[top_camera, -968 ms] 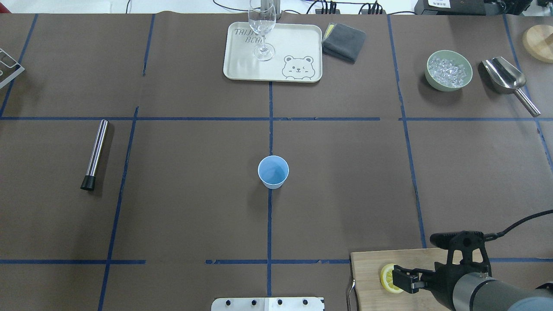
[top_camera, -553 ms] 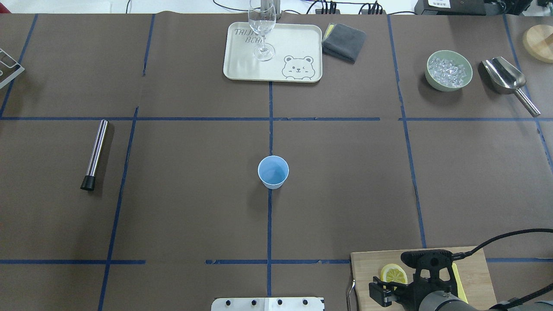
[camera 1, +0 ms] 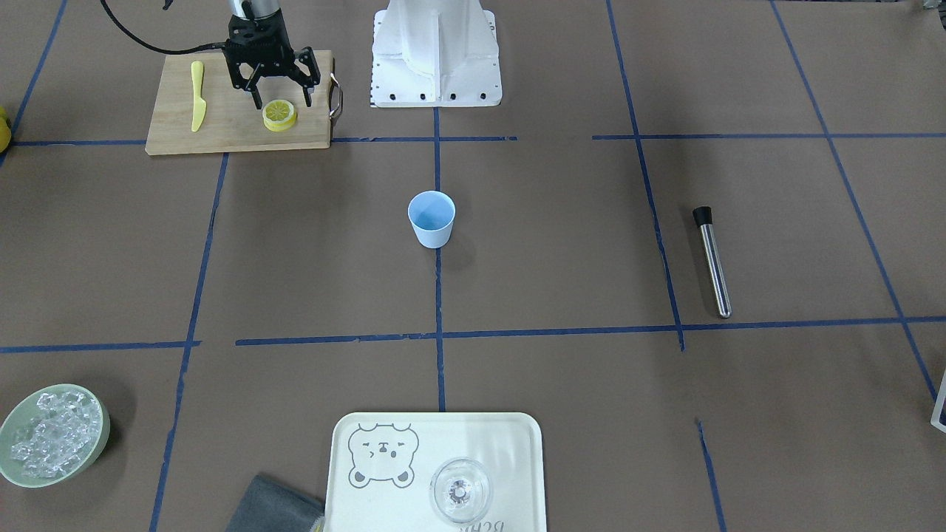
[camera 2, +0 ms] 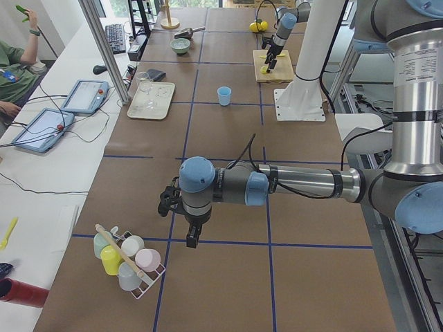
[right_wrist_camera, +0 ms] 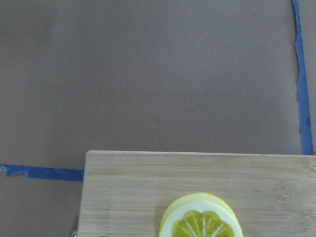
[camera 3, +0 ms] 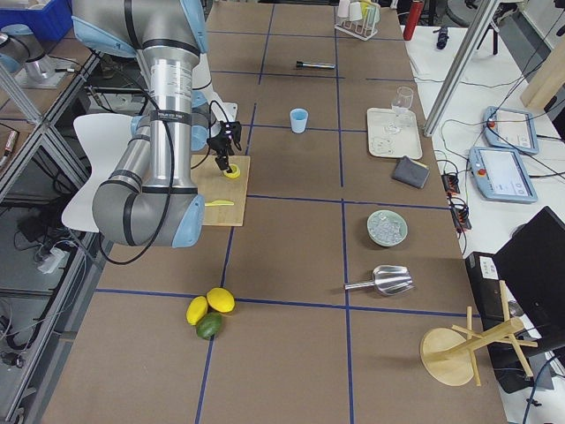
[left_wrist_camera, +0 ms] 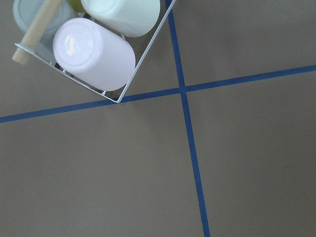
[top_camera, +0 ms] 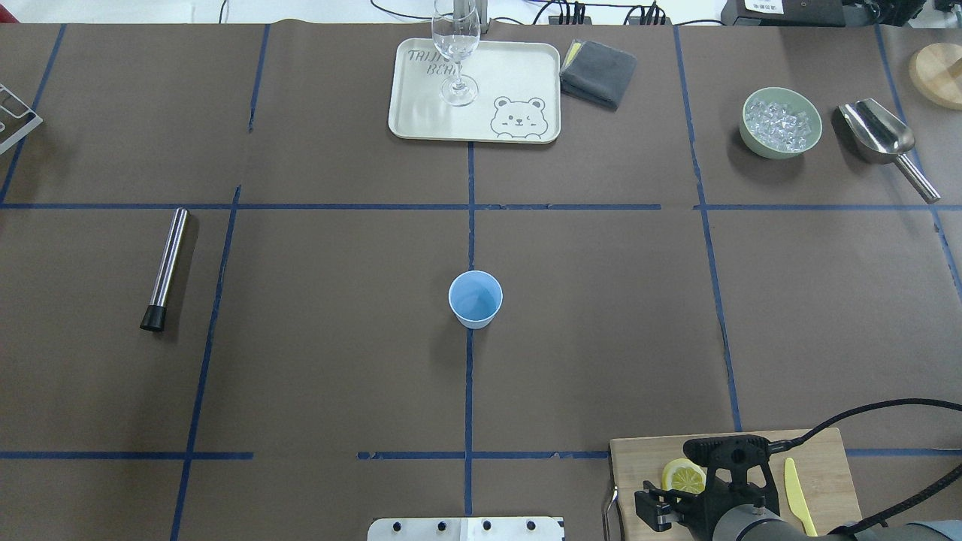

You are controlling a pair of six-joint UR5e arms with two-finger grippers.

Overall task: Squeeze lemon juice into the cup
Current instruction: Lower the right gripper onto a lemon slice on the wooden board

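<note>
A small stack of thin yellow lemon slices (camera 1: pixel 279 114) lies on the wooden cutting board (camera 1: pixel 229 137) near the robot's base. It also shows in the overhead view (top_camera: pixel 682 475) and the right wrist view (right_wrist_camera: pixel 201 223). My right gripper (camera 1: pixel 281 96) points down just above the slices, open and empty, and it shows in the overhead view too (top_camera: pixel 680 507). The light-blue cup (top_camera: pixel 475 299) stands upright mid-table, far from the board, also seen from the front (camera 1: pixel 431 218). My left gripper (camera 2: pixel 194 235) hovers near the table's left end; it is open.
A yellow knife (camera 1: pixel 196 96) lies on the board. At the table's far side are a tray (top_camera: pixel 518 75) with a clear glass (top_camera: pixel 456 52), a grey cloth (top_camera: pixel 599 71), a bowl of ice (top_camera: pixel 780 122) and a scoop (top_camera: pixel 883 139). A steel muddler (top_camera: pixel 165 267) lies left. A cup rack (camera 2: pixel 128 259) stands by the left gripper.
My right gripper came down closer to the lemon slices, shifting left and toward the robot. The knife came into view. The cup stayed put.
</note>
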